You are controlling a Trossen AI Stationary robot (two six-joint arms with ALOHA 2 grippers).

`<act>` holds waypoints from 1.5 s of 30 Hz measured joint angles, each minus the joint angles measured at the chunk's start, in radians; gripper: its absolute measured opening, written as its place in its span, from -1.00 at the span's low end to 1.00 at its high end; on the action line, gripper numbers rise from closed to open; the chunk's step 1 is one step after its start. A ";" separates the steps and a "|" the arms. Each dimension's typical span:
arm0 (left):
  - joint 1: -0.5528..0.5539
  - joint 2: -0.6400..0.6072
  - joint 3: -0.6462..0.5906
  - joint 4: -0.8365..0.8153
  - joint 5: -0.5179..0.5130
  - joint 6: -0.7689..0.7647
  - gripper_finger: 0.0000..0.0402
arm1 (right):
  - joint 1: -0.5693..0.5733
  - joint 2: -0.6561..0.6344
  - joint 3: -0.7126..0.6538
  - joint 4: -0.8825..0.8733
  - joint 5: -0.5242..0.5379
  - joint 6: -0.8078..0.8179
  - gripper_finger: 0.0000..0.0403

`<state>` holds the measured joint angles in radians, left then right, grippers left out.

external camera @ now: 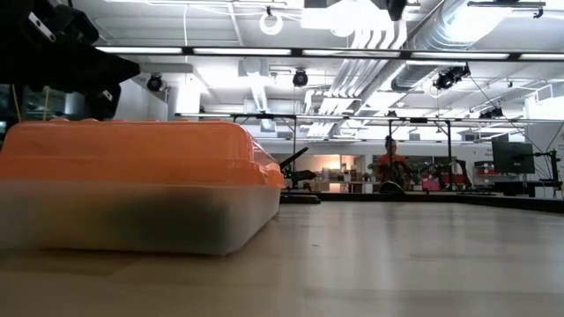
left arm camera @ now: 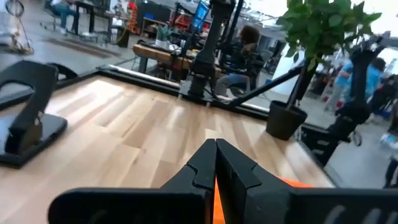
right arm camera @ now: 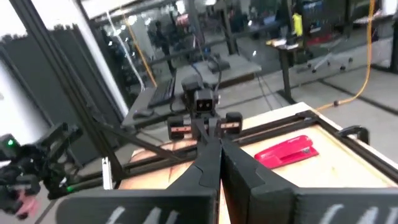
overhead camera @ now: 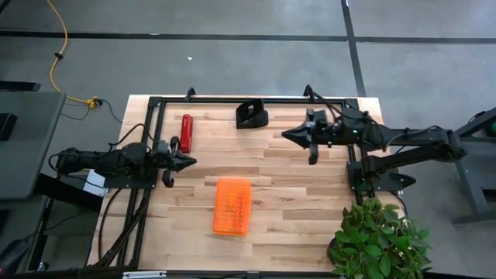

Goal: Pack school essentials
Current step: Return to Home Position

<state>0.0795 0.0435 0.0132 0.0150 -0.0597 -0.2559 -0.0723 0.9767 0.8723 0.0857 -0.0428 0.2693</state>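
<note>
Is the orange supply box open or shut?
Shut: the orange lid lies flat on its clear base, with no gap visible.

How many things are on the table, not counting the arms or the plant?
3: an orange box front middle, a red stapler back left, a black hole punch back middle. The shut box may hide more.

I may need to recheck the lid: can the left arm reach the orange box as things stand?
Probably yes. The left gripper, fingers shut, hangs close to the orange box with only table top between; the right gripper is off to the right, moving.
</note>
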 joint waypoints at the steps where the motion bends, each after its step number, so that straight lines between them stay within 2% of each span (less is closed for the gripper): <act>1: 0.000 0.000 0.000 0.000 0.002 -0.022 -1.00 | 0.000 -0.030 -0.029 0.012 0.010 0.002 -1.00; 4: -0.002 0.001 0.000 0.000 0.003 -0.064 -1.00 | 0.000 -0.130 -0.125 0.052 0.020 0.003 -1.00; 18: -0.002 0.004 0.000 0.000 0.002 -0.048 -1.00 | 0.000 -0.613 -0.576 0.189 0.054 0.037 -1.00; 33: -0.002 0.004 0.000 0.000 0.000 -0.048 -1.00 | 0.001 -0.977 -0.848 0.174 0.031 0.044 -1.00; 39: -0.002 0.004 0.000 0.003 0.000 -0.048 -1.00 | 0.001 -0.973 -0.862 0.040 0.023 0.042 -1.00; 43: -0.002 0.004 0.000 0.004 0.000 -0.048 -1.00 | 0.001 -0.973 -0.862 -0.072 0.038 -0.011 -1.00; 45: -0.002 0.004 0.000 0.004 0.000 -0.048 -1.00 | 0.001 -0.971 -0.861 -0.073 0.046 -0.050 -1.00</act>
<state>0.0776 0.0479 0.0128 0.0193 -0.0597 -0.3037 -0.0711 0.0055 0.0109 0.0129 0.0033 0.2191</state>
